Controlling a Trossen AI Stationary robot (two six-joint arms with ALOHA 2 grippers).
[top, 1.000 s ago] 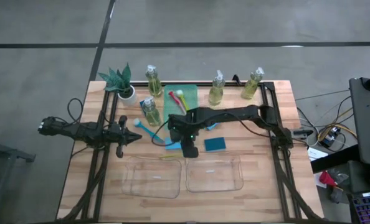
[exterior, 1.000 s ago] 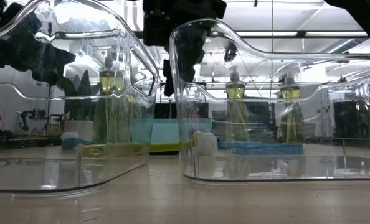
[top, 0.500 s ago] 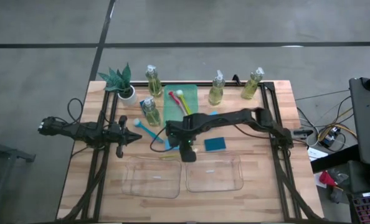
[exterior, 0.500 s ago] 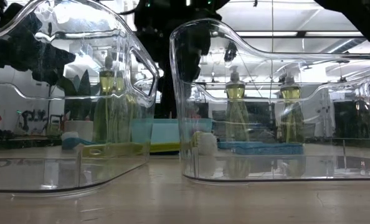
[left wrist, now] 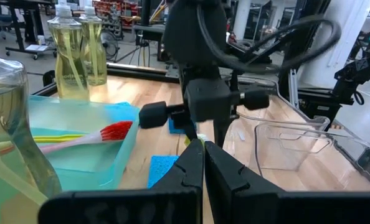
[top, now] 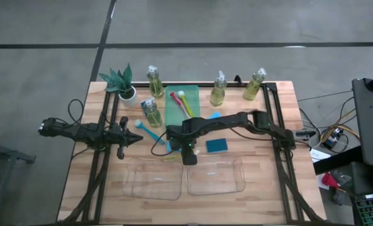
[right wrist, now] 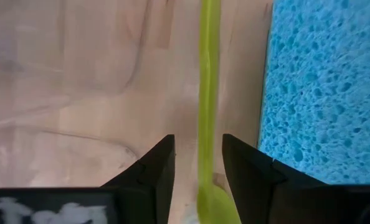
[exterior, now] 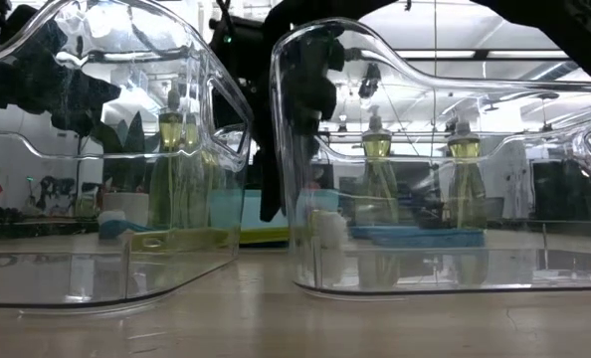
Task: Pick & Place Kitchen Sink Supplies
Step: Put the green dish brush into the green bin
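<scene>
My right gripper (top: 188, 157) hangs open just above the table, fingers pointing down, between the blue sponges and the clear bins. In the right wrist view its fingers (right wrist: 155, 167) stand on either side of a slim yellow-green brush handle (right wrist: 208, 106) lying flat on the wood. They do not touch it. A blue sponge (right wrist: 319, 93) lies beside the handle. My left gripper (top: 138, 139) is shut and waits at the table's left. Four bottles (top: 151, 113) stand toward the far edge. A red brush (left wrist: 113, 132) lies in the green tray (top: 174, 107).
Two clear bins (top: 154, 181) (top: 215, 176) sit near the table's near edge, right beside my right gripper. A blue brush (top: 146, 131) lies left of the tray, another sponge (top: 216, 145) right of the gripper, and a potted plant (top: 121, 83) in the far left corner.
My right gripper has come down toward the table over the yellow-green brush handle; in the low view it has dropped from the top of the picture to near table height. It has stayed open. Nothing on the table has moved.
</scene>
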